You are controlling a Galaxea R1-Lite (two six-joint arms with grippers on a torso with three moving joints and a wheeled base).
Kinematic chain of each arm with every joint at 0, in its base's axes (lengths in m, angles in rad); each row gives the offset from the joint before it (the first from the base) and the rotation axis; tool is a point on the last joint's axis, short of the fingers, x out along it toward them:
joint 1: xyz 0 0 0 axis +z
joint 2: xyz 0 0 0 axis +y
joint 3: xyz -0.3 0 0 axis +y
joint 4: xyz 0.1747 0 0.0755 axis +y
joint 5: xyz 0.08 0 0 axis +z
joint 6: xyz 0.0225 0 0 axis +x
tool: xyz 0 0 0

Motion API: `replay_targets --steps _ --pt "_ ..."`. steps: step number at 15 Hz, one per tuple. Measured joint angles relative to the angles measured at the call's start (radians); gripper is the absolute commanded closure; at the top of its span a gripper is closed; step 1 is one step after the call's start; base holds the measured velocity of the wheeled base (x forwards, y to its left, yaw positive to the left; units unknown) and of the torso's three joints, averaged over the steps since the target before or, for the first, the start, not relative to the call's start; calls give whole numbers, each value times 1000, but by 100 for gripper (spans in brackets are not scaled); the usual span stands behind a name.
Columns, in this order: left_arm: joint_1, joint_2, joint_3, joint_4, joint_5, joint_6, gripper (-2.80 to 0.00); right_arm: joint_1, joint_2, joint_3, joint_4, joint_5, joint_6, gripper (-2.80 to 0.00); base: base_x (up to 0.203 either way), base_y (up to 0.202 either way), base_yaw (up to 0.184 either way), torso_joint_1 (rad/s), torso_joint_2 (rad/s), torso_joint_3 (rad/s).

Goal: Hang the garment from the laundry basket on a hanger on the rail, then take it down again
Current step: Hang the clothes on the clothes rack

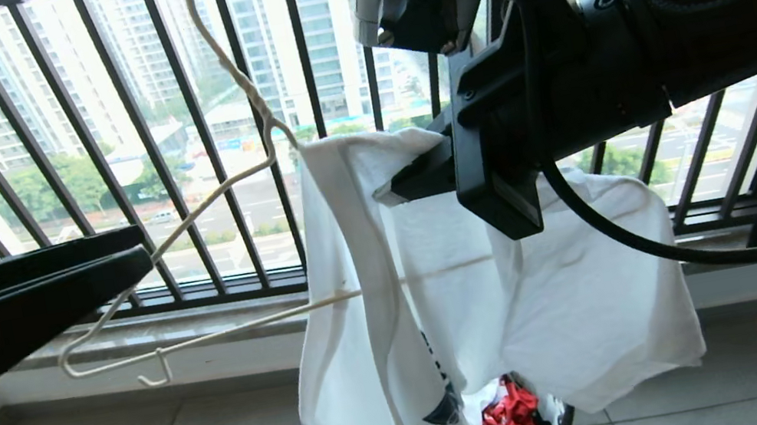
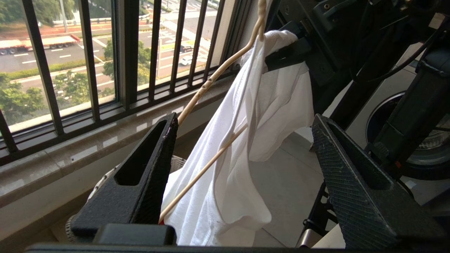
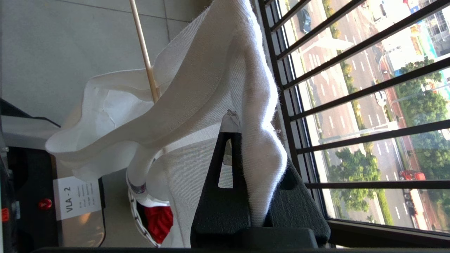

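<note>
The right claw (image 1: 394, 190) is clamped on a fold of the garment (image 1: 458, 307) near its top, keeping the white shirt up so it hangs half threaded on the hanger (image 1: 193, 222), whose left arm sticks out bare. The left claw (image 2: 242, 168) stands wide, gripping nothing, just beside that bare arm. Below, the laundry basket (image 2: 102, 182) waits by the window railing (image 1: 199, 119).
</note>
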Motion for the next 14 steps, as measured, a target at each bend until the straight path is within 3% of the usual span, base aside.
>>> replay_targets --steps 3,6,9,11,14 --pt "33 -48 -33 1 3 -22 -280 -27 3 -2 2 -15 -1 0 0 0 0 0 0 0" --pt "68 -80 -72 8 2 -94 -280 -69 8 -3 -4 -33 -1 0 0 0 0 0 0 0" --pt "72 -88 -103 64 -4 -98 -280 -131 19 -7 -64 -36 2 0 0 0 0 0 0 0" --pt "70 -75 -188 206 -5 -99 -280 -152 24 -7 -75 -37 29 0 0 0 0 0 0 0" --pt "43 2 -420 558 -2 -96 -280 -162 28 -7 -110 -38 77 0 0 0 0 0 0 0"
